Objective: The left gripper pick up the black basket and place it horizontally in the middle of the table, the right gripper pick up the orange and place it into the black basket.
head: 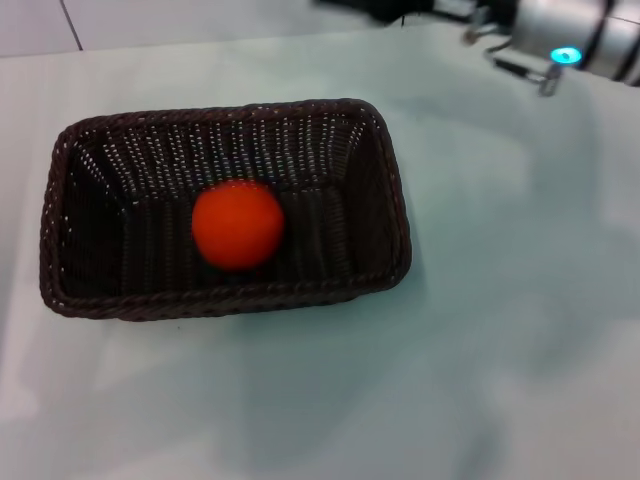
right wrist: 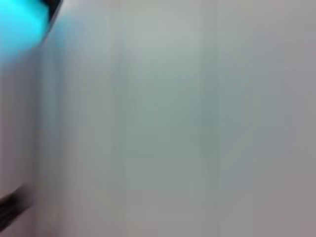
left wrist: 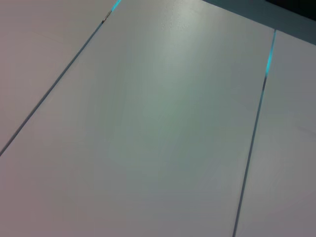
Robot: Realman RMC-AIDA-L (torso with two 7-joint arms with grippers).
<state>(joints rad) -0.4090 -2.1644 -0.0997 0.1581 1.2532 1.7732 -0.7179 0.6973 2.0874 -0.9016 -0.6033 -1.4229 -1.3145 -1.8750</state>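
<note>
- From the head camera I see the black basket lying flat on the worktop, its long side running across my view, set a little to the left of centre.
- The basket is dark woven wicker with rounded corners, a braided rim and sloping walls; it sits upright with its opening facing up.
- The orange rests inside the basket on its floor, near the middle and slightly toward the near wall. It is round and bright, and nothing touches it from above.
- The right arm sits at the far right corner of the head view, well apart from the basket, a silver-grey cylinder with a glowing cyan ring and a small metal fitting beside it.
- I cannot tell how the right pincer stands; its fingers do not show clearly in any view.
- The left pincer is outside every view, so I cannot report on it.
- The worktop is pale, glossy and mint-white, with soft shadows to the right of the basket.
- My left wrist camera shows only pale panels split by thin dark seams, with cyan glints on the seams.
- My right wrist camera gives a blurred pale surface with a cyan glow in one corner.
</note>
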